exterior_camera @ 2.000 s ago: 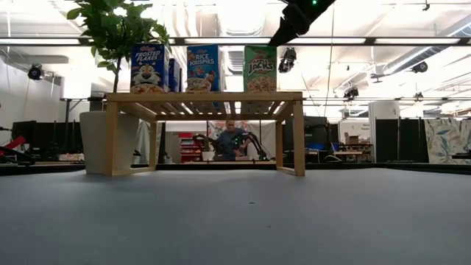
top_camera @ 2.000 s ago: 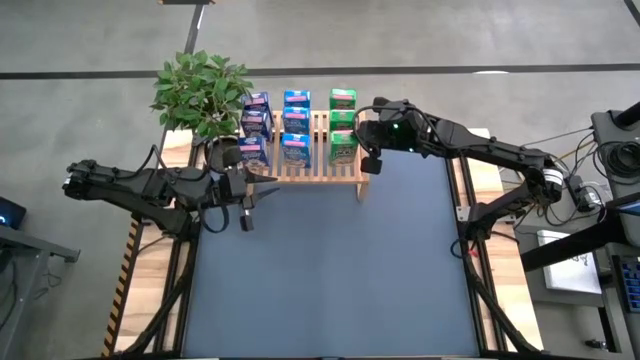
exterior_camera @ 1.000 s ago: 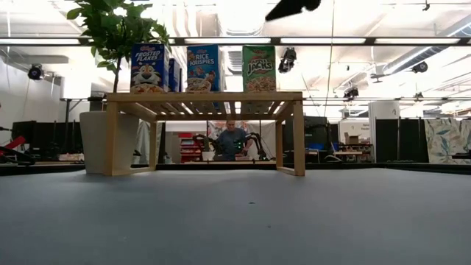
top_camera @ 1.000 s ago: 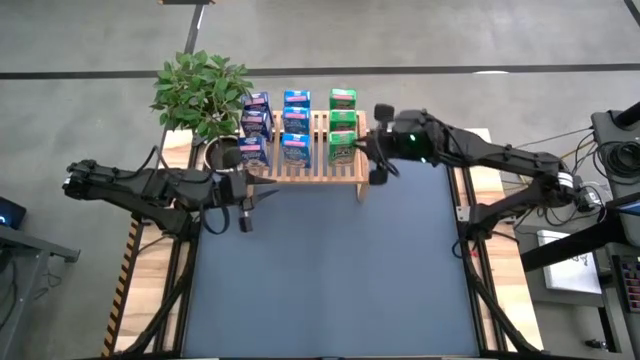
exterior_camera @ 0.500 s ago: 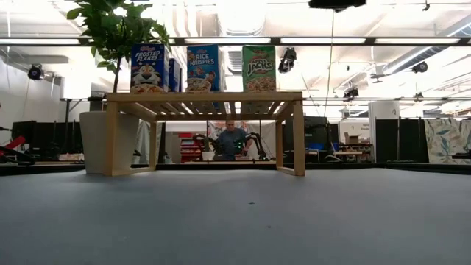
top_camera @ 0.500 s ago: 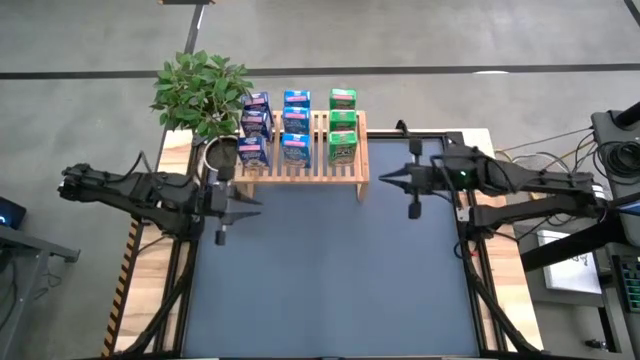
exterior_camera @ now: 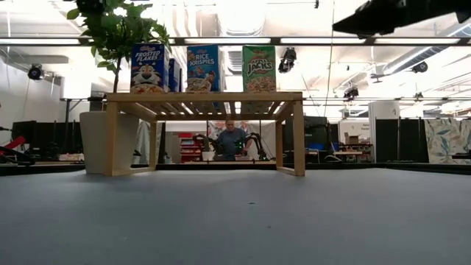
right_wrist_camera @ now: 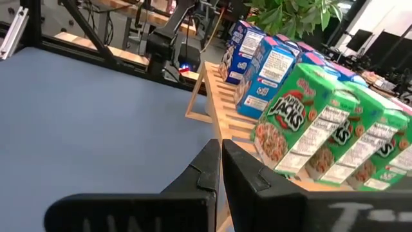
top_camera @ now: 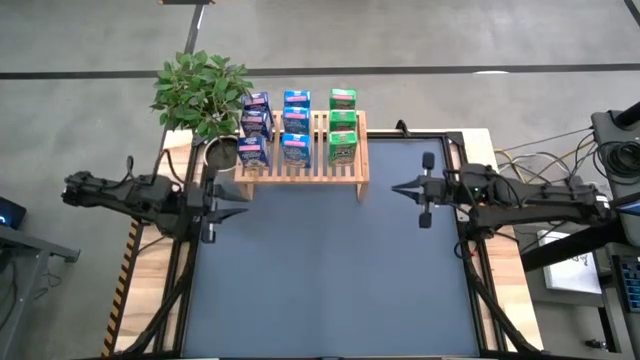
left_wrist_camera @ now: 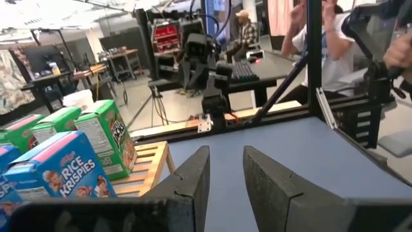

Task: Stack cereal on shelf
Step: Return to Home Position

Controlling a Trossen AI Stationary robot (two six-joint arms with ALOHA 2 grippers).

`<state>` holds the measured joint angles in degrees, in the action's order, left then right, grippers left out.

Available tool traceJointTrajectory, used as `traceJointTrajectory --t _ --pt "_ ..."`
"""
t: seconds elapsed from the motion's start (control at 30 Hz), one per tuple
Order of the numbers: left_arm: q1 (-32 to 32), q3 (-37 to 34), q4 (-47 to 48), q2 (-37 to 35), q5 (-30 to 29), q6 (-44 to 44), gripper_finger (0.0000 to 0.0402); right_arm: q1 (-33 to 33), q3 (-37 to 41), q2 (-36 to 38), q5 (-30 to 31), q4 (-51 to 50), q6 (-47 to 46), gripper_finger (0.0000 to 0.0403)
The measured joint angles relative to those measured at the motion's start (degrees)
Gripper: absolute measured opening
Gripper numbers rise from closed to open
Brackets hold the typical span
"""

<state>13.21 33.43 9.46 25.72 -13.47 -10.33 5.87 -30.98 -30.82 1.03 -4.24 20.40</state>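
Cereal [top_camera: 296, 126] stands on the shelf [top_camera: 305, 176] at the table's [top_camera: 320, 270] far edge: nine boxes in three files of three. Two files are blue, on the side of the plant [top_camera: 200, 88]; the third is green, on the side away from it. In the low view the front boxes stand upright side by side on the slatted top: Frosted Flakes [exterior_camera: 148, 68], Rice Krispies [exterior_camera: 202, 68] and Apple Jacks [exterior_camera: 259, 68]. A seated person [exterior_camera: 232, 140] shows in the room beyond, under the shelf.

My left gripper [top_camera: 243, 203] hovers at the table's left edge, near the shelf's left leg and apart from it, pointing inward. Its fingers [left_wrist_camera: 193, 177] stand narrowly parted, a strip of blue table showing between them.

My right gripper [top_camera: 397, 188] hangs over the table's right side, clear of the shelf's right leg, pointing inward. Its fingers [right_wrist_camera: 203, 171] are pressed together at the tips. The wrist view looks along the green file, with the blue boxes behind it.
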Motion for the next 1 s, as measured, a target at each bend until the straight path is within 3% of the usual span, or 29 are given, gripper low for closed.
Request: traceJointTrajectory --t 0.33,0.9,1.0 --pt "0.0 -7.5 -0.2 -6.9 0.0 0.2 0.0077 0.0 7.2 6.3 0.0 0.5 -1.1 0.0009" --pt "0.0 -21.4 -9.8 -19.9 0.0 0.3 0.0077 0.0 24.6 30.2 -1.5 5.9 -1.8 0.0009" --pt "0.0 -23.0 -10.5 -21.1 0.1 0.3 0.0077 0.1 27.2 30.8 -1.4 5.2 -1.7 0.0009"
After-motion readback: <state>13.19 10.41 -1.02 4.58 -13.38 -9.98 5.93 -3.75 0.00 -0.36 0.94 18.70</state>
